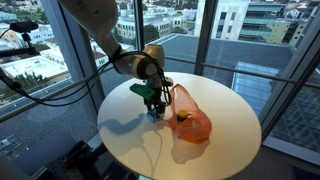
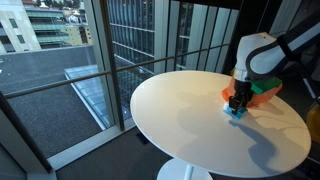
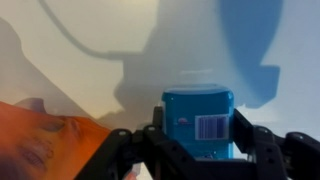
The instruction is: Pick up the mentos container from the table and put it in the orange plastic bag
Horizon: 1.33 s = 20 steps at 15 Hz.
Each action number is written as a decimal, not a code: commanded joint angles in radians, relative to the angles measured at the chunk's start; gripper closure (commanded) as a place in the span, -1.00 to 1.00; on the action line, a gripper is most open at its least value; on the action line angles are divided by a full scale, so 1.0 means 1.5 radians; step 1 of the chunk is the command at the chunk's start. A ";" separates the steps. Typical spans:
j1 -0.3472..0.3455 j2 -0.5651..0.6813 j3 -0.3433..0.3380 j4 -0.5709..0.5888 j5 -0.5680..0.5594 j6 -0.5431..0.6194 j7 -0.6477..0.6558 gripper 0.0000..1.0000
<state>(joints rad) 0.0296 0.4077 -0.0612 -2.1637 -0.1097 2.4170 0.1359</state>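
The blue mentos container point(image 3: 198, 122) with a barcode label sits between my gripper's point(image 3: 200, 135) two black fingers, which press on both its sides. In both exterior views the container point(image 1: 155, 113) point(image 2: 236, 112) is at or just above the surface of the round white table point(image 1: 235, 125) point(image 2: 180, 115), under the gripper point(image 1: 152, 101) point(image 2: 238, 99). The orange plastic bag point(image 1: 188, 123) lies right beside it on the table. The bag also shows in an exterior view behind the gripper point(image 2: 268, 93) and at the lower left of the wrist view point(image 3: 45, 145).
A green piece is mounted on the gripper. The table stands next to tall glass windows with dark frames point(image 2: 100, 70). Cables point(image 1: 60, 95) hang from the arm beyond the table edge.
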 commanded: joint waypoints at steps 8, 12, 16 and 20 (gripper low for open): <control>0.001 -0.111 0.008 -0.022 0.000 0.015 -0.009 0.20; -0.003 -0.148 0.009 -0.035 0.004 0.021 -0.012 0.20; -0.007 -0.185 0.010 -0.043 0.009 0.025 -0.017 0.20; -0.013 -0.224 0.009 -0.051 0.009 0.032 -0.016 0.20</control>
<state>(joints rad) 0.0283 0.1377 -0.0549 -2.2040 -0.1089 2.4431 0.1330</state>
